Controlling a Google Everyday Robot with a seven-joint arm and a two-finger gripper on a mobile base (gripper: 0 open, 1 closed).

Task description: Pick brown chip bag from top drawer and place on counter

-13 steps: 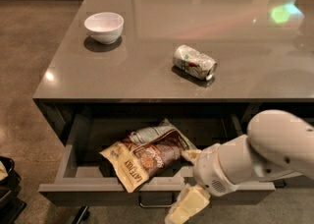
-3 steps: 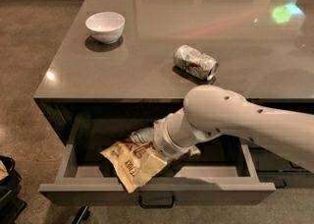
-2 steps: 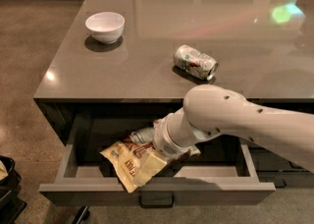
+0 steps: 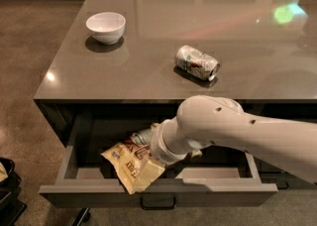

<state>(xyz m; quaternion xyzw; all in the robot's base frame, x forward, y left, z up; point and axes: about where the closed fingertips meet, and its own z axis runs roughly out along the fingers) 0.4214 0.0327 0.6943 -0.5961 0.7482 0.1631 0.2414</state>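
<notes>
The top drawer (image 4: 89, 193) stands pulled open below the counter (image 4: 143, 79), its small metal handle (image 4: 157, 203) at the front. The brown chip bag (image 4: 120, 157) lies crinkled inside the drawer, left of middle, a cream-yellow end with dark lettering toward the front. My white arm reaches in from the right, and my gripper (image 4: 147, 168) is down in the drawer right on the bag's right part, covering its brown middle. The arm's wrist hides most of the gripper.
A crushed silver can (image 4: 196, 62) lies on its side on the counter, right of middle. A white bowl (image 4: 105, 27) stands at the counter's left. A silvery wrapper (image 4: 142, 135) shows behind the bag. A black object (image 4: 7, 183) sits on the floor at lower left.
About four seconds ago my gripper hung in front of the drawer at the right; it has since moved left into the drawer onto the bag. Over the last second my arm moved slightly left and toward the front.
</notes>
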